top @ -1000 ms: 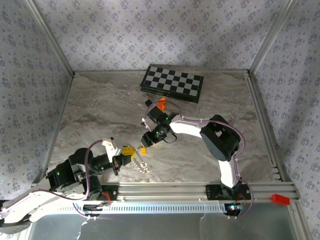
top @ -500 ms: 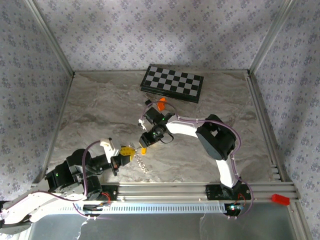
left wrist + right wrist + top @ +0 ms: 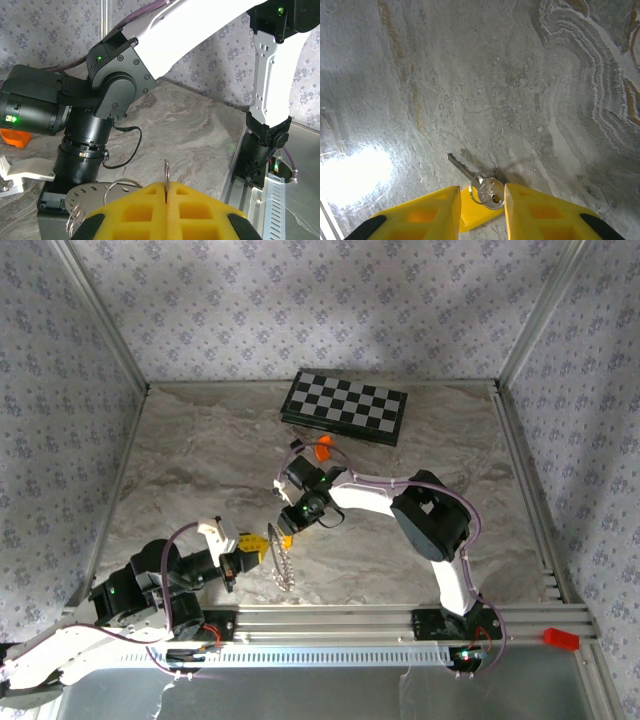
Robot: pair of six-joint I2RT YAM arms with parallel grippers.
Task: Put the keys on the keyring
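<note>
Top view: left gripper (image 3: 252,543) sat over the near-left part of the marble table (image 3: 200,460), with the keyring (image 3: 281,565) dangling from its yellow pads. Right gripper (image 3: 288,531) was just beside it, a small silver key (image 3: 287,538) at its tip. Chessboard (image 3: 345,408) lay at the far edge, with an orange curved piece (image 3: 322,448) near it.

Left wrist: pads (image 3: 135,210) were pressed together, with one thin ring wire pinched upright in the seam. More loops fanned out to the left.

Right wrist: fingers (image 3: 430,210) were partly closed, with the key's silver head between them. The silver blade pointed away over the table. Blade contact with the table: could not tell.
</note>
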